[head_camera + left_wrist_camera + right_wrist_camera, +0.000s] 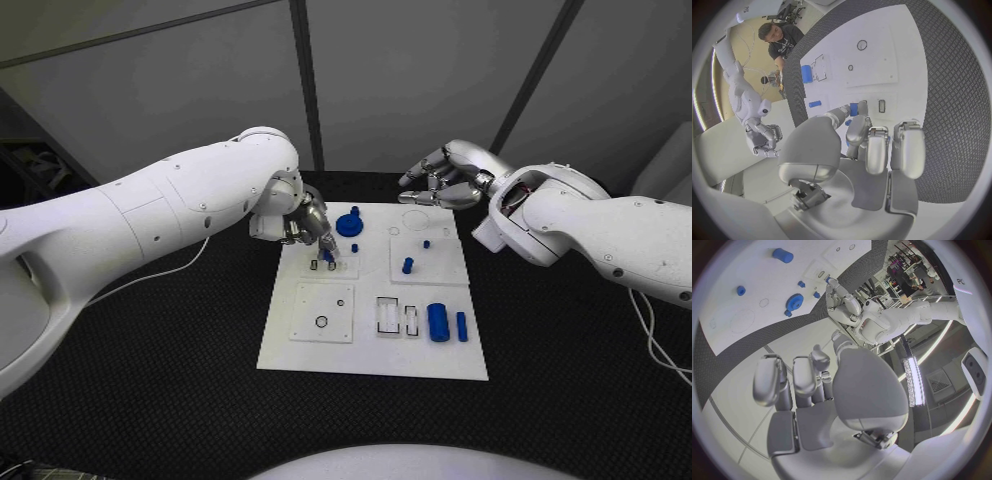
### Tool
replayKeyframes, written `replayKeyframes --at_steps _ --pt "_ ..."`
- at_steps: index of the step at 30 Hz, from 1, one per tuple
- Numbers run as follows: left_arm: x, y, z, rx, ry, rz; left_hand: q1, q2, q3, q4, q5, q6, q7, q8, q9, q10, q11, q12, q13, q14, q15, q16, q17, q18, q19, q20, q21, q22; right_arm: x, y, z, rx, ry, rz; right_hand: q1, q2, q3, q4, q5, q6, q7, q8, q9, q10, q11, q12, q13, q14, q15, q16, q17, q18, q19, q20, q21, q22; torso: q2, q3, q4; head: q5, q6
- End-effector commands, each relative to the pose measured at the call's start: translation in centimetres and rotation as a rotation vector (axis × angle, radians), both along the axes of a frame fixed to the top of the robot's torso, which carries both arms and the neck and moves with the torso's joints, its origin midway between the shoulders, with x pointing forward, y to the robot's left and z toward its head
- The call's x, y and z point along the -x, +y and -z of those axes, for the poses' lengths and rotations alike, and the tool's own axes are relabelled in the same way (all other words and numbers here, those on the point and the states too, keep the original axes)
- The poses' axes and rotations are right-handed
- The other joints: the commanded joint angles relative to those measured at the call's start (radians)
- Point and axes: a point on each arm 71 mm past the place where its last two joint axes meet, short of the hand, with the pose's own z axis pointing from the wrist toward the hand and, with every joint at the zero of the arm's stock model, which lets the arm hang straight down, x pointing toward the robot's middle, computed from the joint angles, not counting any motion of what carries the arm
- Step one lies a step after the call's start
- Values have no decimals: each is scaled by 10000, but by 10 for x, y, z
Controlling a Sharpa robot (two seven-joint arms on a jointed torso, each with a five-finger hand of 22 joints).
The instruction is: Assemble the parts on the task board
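**Left robot hand down on the board, right one held off its far edge**

On the black tabletop (173, 380) lies the white task board (433, 355). Toward its far end sits a blue gear-shaped part (349, 221), with a small blue peg (427, 242) and a short blue cylinder (408, 265) standing further right. Near the right edge a thick blue cylinder (438, 323) and a thinner one (462, 326) lie side by side, just beside two rectangular slots.

Left robot hand (299, 226) reaches down onto the board's upper left area, fingertips (856, 111) at a small blue piece (327, 256); it seems pinched between them, though the contact is partly hidden. Right robot hand (447, 182) hovers above the far edge, fingers curled inward with nothing in them.
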Motion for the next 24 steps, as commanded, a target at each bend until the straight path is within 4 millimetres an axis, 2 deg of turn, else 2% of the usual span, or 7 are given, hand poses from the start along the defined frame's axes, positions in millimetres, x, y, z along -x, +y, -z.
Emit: replayKeyframes --at_steps 1,10,14,24 --pt "0 -1 0 -96 262 82 379 462 1266 -1275 -63 -71 -1 29 20 78 -14 100 844 996 2 63 2371 -68 -79 23 -61 972 0 1 -1 17 -26 -76 -90 -37 -1 67 44 67 26 -64 9 20 -2 40 -11 50 -2 -47 15 141 37 -4 -44 106 -4 -2 -1 5 -24" --pt "-1 -5 4 -262 57 9 383 468 1273 -1283 -69 -75 -1 29 25 81 -15 116 852 994 2 54 2362 -69 -74 23 -57 978 1 2 -2 11 -29 -106 -90 -37 -1 67 44 67 26 -64 9 20 -2 40 -11 50 -2 -47 15 141 37 -4 -44 106 -10 -13 22 -30 -31" --pt "-1 -7 6 -342 -55 -15 385 471 1276 -1287 -70 -77 -1 30 27 88 -15 145 863 992 2 50 2359 -71 -70 23 -52 985 1 3 -2 10 -33 -123 -90 -37 -1 67 44 67 26 -64 9 20 -2 40 -11 50 -2 -47 15 141 37 -4 -44 106 -8 -7 3 -14 -37" --pt "-1 -9 10 -669 -341 -93 385 474 1278 -1290 -69 -77 -1 30 29 87 -14 141 862 992 1 49 2358 -72 -66 23 -48 991 1 4 -2 13 -45 -147 -90 -37 -1 67 44 67 26 -64 9 20 -2 40 -11 50 -2 -47 15 141 37 -4 -44 106 -3 -10 8 -3 -40"
